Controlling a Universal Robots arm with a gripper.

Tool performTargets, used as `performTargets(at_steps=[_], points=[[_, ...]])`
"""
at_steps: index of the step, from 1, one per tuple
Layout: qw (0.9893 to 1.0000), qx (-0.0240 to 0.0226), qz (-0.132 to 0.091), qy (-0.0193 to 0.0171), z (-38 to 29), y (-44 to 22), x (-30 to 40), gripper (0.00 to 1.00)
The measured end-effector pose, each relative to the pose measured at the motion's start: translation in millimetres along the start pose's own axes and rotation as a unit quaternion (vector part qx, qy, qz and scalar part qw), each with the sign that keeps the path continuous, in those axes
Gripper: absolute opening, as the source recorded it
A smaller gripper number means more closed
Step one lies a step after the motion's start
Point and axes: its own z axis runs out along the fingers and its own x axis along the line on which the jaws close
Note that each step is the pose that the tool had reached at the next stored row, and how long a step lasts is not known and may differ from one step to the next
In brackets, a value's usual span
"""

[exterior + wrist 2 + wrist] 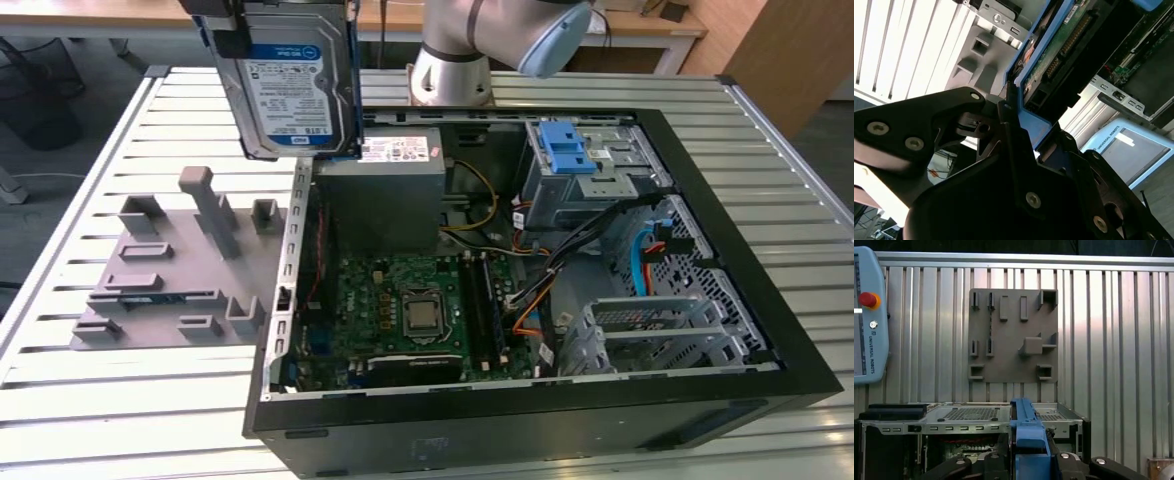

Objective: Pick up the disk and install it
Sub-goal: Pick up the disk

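The disk (291, 85), a silver hard drive with a blue-and-white label and blue side rails, hangs upright in the air at the back of the table, above the computer case's rear corner on the exterior view's left. My gripper (283, 28) is shut on its upper part, with a black finger on each side. In the second wrist view my black fingers (1004, 125) clamp the blue rail, and the disk's green circuit board (1059, 52) faces the camera. In the first wrist view the blue rail of the disk (1026, 437) stands between my gripper's (1029, 462) links.
The open computer case (747, 290) lies on the slatted table with a blue-latched drive bay (581, 160), a grey power supply (380, 195) and a metal cage (654, 330). A grey fixture plate (160, 270) lies at the exterior view's left. A teach pendant (869, 315) sits beyond.
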Motion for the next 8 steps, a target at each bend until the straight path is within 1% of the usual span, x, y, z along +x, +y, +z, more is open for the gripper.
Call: performTargets(at_steps=[4,8], points=[[1.0000,0.0000,0.000,0.0001,1.1,-1.6,6.0,0.37],[1.0000,0.0000,0.000,0.0000,2.5,-2.7,17.9,0.37]])
